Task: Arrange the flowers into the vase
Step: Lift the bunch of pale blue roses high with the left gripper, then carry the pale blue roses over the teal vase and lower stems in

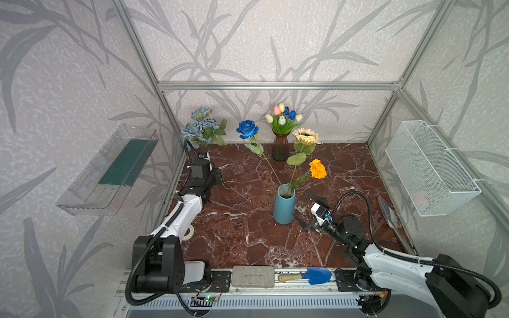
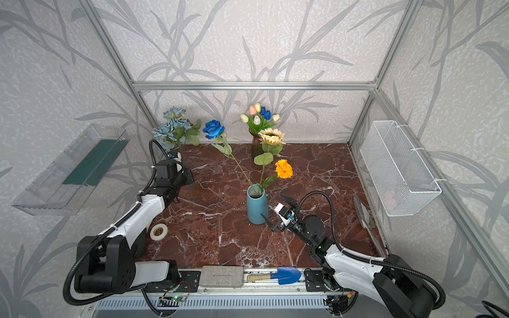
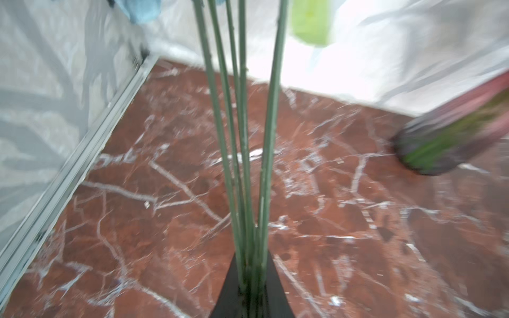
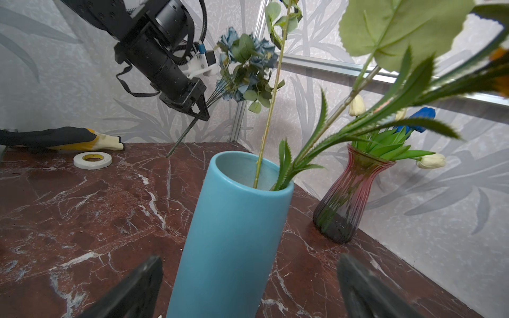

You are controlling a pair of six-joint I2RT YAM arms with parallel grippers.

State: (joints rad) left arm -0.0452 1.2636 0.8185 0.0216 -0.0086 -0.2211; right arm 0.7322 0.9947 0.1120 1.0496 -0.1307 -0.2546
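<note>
We find the dusty-blue roses (image 1: pixel 199 126) in the back left corner, their stems (image 3: pixel 242 137) pinched tight in the left gripper (image 3: pixel 252 256) over the marble table (image 1: pixel 248 234). The teal vase (image 1: pixel 284 205) stands mid-table, already holding the deep-blue rose (image 1: pixel 247 128), cream daisy (image 1: pixel 305 136) and orange bloom (image 1: pixel 318 168). The right gripper (image 1: pixel 302 206) sits just right of it, jaws spread wide, empty. The tulips (image 1: pixel 283 117) stand in a glass vase (image 1: pixel 280 150) by the back wall.
</note>
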